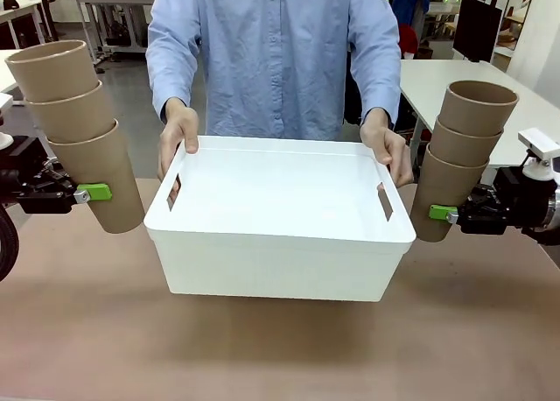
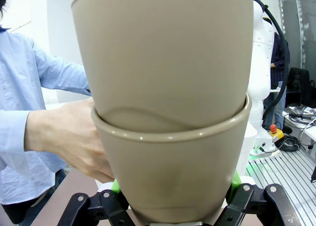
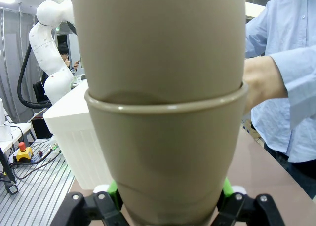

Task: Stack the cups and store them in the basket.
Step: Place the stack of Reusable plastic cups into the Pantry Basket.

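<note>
The white basket [image 1: 280, 265] is in the air over mid-table, and the person's hands [image 1: 178, 131] hold its far rim at both corners. On the left, my left gripper [image 1: 98, 193] is shut on the bottom cup of a tilted stack of three tan cups [image 1: 74, 112], held in the air beside the basket. On the right, my right gripper [image 1: 440, 214] is shut on the lowest cup of another stack of three cups [image 1: 464, 147]. The left wrist view has the nested cups [image 2: 168, 112] between green pads [image 2: 116, 185]. The right wrist view shows its cups [image 3: 163, 137] the same way, the basket [image 3: 74, 137] behind.
Bare brown tabletop [image 1: 280, 348] lies in front of the basket. The person in a blue shirt [image 1: 276, 51] stands right behind it. A white table [image 1: 455, 81] stands at the back right.
</note>
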`<state>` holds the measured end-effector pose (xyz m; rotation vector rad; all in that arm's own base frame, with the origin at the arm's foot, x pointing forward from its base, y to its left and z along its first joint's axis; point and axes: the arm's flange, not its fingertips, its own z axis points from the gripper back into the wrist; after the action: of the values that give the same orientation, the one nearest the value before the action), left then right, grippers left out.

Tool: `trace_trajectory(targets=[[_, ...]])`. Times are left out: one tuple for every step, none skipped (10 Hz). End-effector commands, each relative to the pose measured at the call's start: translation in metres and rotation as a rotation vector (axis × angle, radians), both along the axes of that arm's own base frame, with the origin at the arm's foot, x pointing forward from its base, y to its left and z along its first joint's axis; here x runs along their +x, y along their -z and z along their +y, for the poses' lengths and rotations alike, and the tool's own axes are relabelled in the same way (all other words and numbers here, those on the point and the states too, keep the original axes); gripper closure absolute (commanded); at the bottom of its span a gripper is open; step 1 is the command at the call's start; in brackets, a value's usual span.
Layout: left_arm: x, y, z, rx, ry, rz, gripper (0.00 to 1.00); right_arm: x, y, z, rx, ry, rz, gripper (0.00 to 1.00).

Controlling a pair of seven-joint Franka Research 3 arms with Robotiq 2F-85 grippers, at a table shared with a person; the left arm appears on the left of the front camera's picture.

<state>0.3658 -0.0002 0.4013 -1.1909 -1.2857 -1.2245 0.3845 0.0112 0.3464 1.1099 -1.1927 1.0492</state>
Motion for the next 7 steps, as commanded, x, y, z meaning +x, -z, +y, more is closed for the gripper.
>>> trace_trajectory(targets=[[-0.0029, -0.0038, 0.0018, -0.006, 0.006, -0.008, 0.15, 0.0002, -0.0031, 0.0002, 0.0, 0.001, -0.013, 0.16], [-0.0029, -0.0038, 0.0018, -0.006, 0.006, -0.008, 0.15, 0.0002, -0.0031, 0.0002, 0.0, 0.001, -0.013, 0.16], [-0.0029, -0.0038, 0.0018, -0.006, 0.006, -0.008, 0.15, 0.0002, -0.0031, 0.0002, 0.0, 0.001, -0.013, 0.16], [-0.0029, -0.0038, 0.0018, -0.006, 0.006, -0.008, 0.15, 0.0002, -0.0031, 0.0002, 0.0, 0.001, -0.013, 0.16], [-0.0029, -0.0038, 0.0018, -0.006, 0.006, -0.008, 0.15, 0.0002, -0.0031, 0.0002, 0.0, 0.001, -0.013, 0.16], [-0.0029, -0.0038, 0.0018, -0.006, 0.006, -0.008, 0.15, 0.0002, -0.0031, 0.0002, 0.0, 0.001, -0.013, 0.16], [-0.0029, -0.0038, 0.0018, -0.006, 0.006, -0.008, 0.15, 0.0002, -0.0031, 0.0002, 0.0, 0.001, -0.013, 0.16]])
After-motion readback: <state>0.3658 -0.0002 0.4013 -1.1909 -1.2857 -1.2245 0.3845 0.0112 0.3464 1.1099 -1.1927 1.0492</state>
